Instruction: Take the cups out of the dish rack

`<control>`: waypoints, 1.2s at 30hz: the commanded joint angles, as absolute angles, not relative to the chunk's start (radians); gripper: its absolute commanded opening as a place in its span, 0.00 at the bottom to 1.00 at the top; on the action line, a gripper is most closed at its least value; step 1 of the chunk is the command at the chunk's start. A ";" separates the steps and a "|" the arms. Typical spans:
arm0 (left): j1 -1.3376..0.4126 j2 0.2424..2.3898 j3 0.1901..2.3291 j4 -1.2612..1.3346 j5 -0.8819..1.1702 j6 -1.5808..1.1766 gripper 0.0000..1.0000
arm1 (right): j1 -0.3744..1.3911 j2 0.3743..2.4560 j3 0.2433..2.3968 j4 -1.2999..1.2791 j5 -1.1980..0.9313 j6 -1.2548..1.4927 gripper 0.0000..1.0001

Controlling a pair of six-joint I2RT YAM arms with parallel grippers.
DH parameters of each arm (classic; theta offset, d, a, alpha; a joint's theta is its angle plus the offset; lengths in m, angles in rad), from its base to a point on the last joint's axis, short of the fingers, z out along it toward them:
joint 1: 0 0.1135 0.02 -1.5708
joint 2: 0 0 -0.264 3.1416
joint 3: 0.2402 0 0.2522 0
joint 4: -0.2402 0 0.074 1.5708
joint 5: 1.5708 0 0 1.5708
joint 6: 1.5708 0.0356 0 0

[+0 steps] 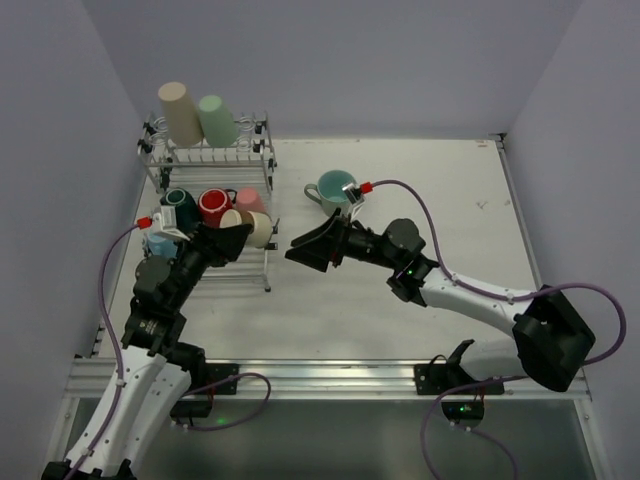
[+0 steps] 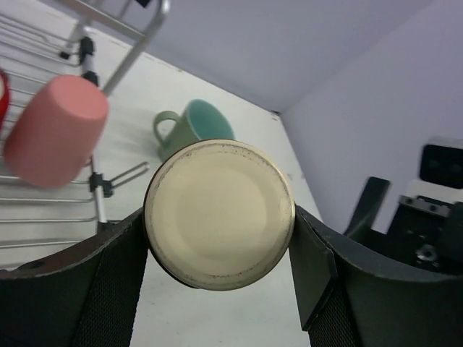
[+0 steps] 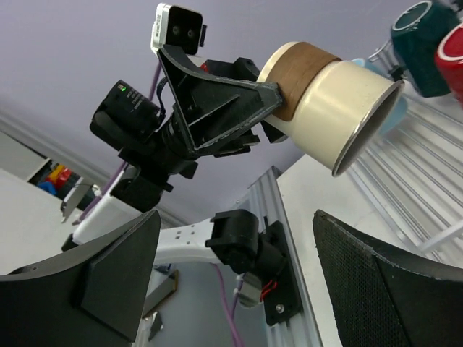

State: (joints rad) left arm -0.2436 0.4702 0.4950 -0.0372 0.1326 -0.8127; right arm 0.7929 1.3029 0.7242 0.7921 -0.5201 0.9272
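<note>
My left gripper (image 1: 238,236) is shut on a cream cup with a brown band (image 1: 255,228) and holds it on its side at the right edge of the chrome dish rack (image 1: 268,180). The cup's base (image 2: 219,213) fills the left wrist view between the fingers. A beige cup (image 1: 180,112) and a mint cup (image 1: 214,118) stand on the raised tier. Dark green (image 1: 180,205), red (image 1: 214,206), pink (image 1: 250,200) and light blue (image 1: 160,243) cups lie in the rack. A teal mug (image 1: 335,190) stands on the table. My right gripper (image 1: 305,252) is open and empty, facing the held cup (image 3: 325,101).
The rack's wire bars (image 3: 427,188) run along the right of the right wrist view, with the dark green (image 3: 423,36) and red (image 3: 452,50) cups above them. The pink cup (image 2: 54,130) and teal mug (image 2: 195,126) show past the held cup. An aluminium rail (image 1: 320,375) edges the table front.
</note>
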 commanded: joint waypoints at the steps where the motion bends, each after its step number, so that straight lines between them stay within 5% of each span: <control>1: -0.245 0.440 0.460 0.187 0.327 -0.937 0.46 | 0.822 1.345 0.747 0.966 -0.506 0.983 0.88; 18: -0.248 0.443 0.361 0.425 0.465 -1.089 0.46 | 0.833 1.465 0.839 1.029 -0.552 1.043 0.73; 25: -0.247 0.431 0.351 0.431 0.468 -1.092 0.46 | 0.834 1.538 0.911 1.094 -0.581 1.127 0.34; 28: -0.248 0.425 0.354 0.407 0.465 -1.065 0.54 | 0.833 1.543 0.913 1.104 -0.562 1.144 0.10; 30: -0.247 0.426 0.377 0.364 0.468 -1.017 0.69 | 0.833 1.531 0.899 1.091 -0.545 1.135 0.00; 32: -0.247 0.431 0.434 0.263 0.459 -0.964 0.84 | 0.830 1.499 0.884 1.071 -0.519 1.105 0.00; 36: -0.247 0.445 0.575 0.053 0.419 -0.739 0.98 | 0.810 1.418 0.893 0.842 -0.465 0.996 0.00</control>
State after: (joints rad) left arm -0.2443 0.4416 0.4419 0.2161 0.4217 -0.9401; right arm 0.8253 1.5013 0.8707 0.9672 -0.5400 1.0962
